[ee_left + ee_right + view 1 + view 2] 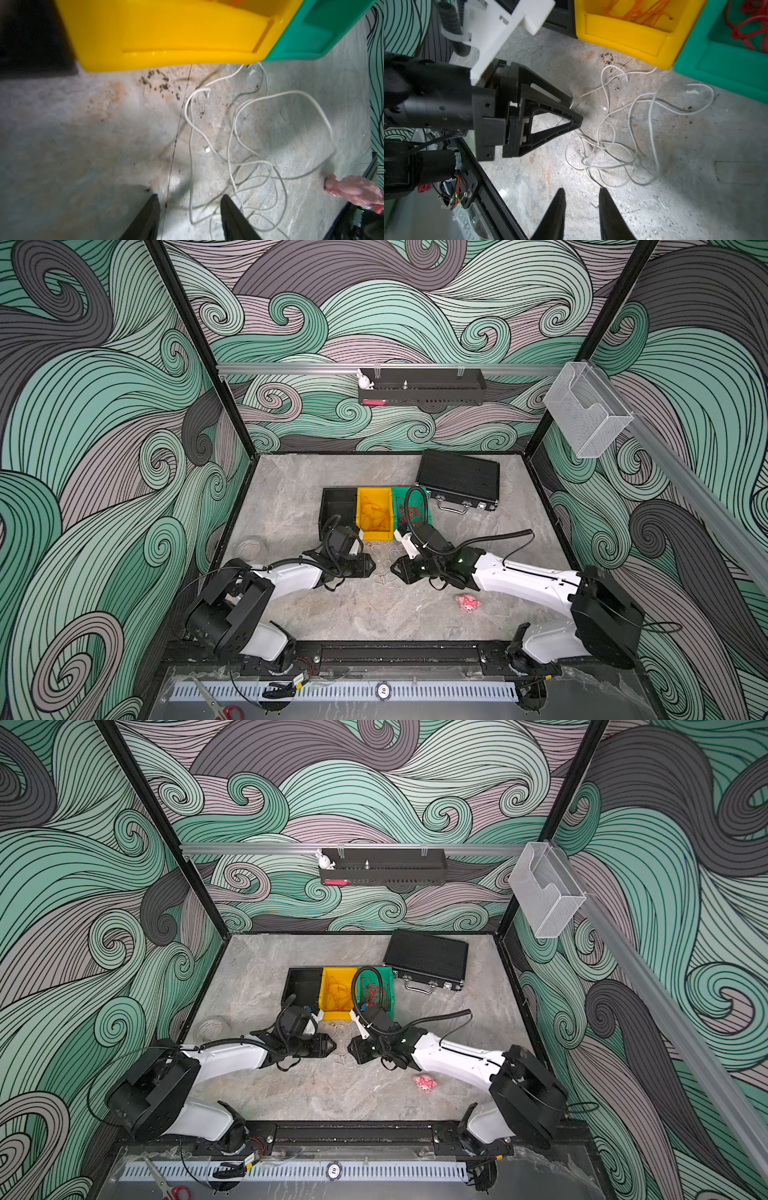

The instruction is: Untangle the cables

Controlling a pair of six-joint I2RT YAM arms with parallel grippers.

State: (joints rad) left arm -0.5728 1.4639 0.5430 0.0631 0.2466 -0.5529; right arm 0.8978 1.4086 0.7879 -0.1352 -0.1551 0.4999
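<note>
Two robot arms meet nose to nose over a grey marbled tabletop (291, 506). The black left gripper (372, 566) and black right gripper (394, 571) point at each other, and a loose tangle of thin white cable (386, 558) lies on the stone between and beneath them. In the left wrist view the left gripper (190, 207) has its two dark fingers spread; one strand of the white cable (249, 166) runs through the gap unpinched, and whether it touches either finger cannot be told. The right wrist view shows the right gripper (581, 193) parted as well, with a loose end of the white cable (608, 145) reaching the tip of one finger (605, 203) and nothing clamped between the two. The same view catches the left gripper (576, 110) from the side, low over the edge of the tangle. Just behind the tangle three open plastic bins stand side by side in a row: a black bin (338, 506), a yellow bin (376, 536) holding thin orange cables (374, 512), and a green bin (397, 493) holding thin red cables (411, 512). One white strand reaches the front of the bins where yellow meets green. A black ribbed carrying case (459, 477) lies beyond the green bin. A small pink plush toy (468, 603) sits on the table near the right arm, apart from the cables.
</note>
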